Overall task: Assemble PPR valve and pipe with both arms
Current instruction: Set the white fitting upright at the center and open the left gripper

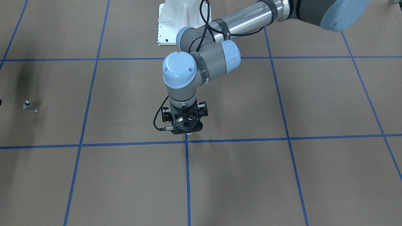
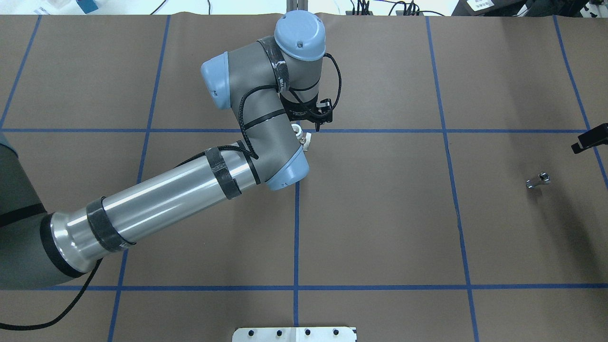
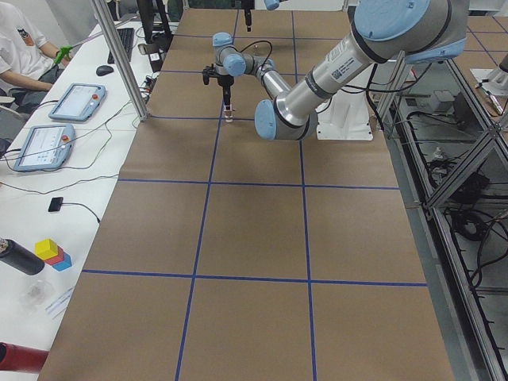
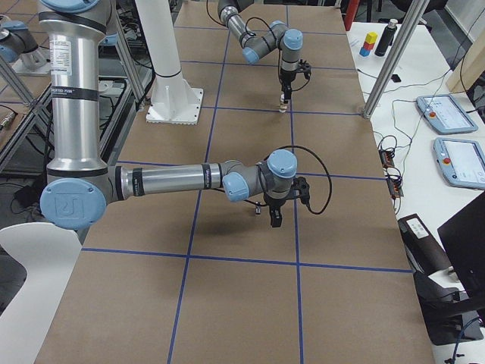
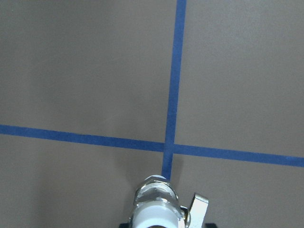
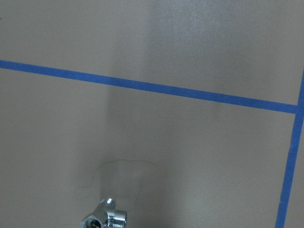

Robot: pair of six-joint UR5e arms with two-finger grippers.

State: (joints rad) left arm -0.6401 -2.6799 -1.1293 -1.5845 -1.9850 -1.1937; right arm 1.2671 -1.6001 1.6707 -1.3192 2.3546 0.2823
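The PPR valve (image 5: 154, 209), white with a silvery band and a pale side lever, stands upright at a blue tape crossing in the table's middle. My left gripper (image 1: 187, 131) points straight down and is opening at its top end; its fingers are mostly hidden. The valve also shows in the overhead view (image 2: 300, 137). The pipe (image 2: 537, 180), a tiny chrome stub, lies on the paper at the far right, also at the bottom of the right wrist view (image 6: 107, 219). My right gripper (image 2: 589, 137) hangs near it, only partly in view, and I cannot tell whether it is open.
The white bolted pedestal (image 1: 176, 22) stands at the robot's side of the table. Blue tape lines (image 2: 296, 237) grid the brown paper. An operator's side table with tablets (image 3: 75, 99) runs along the far edge, behind metal posts (image 4: 386, 68).
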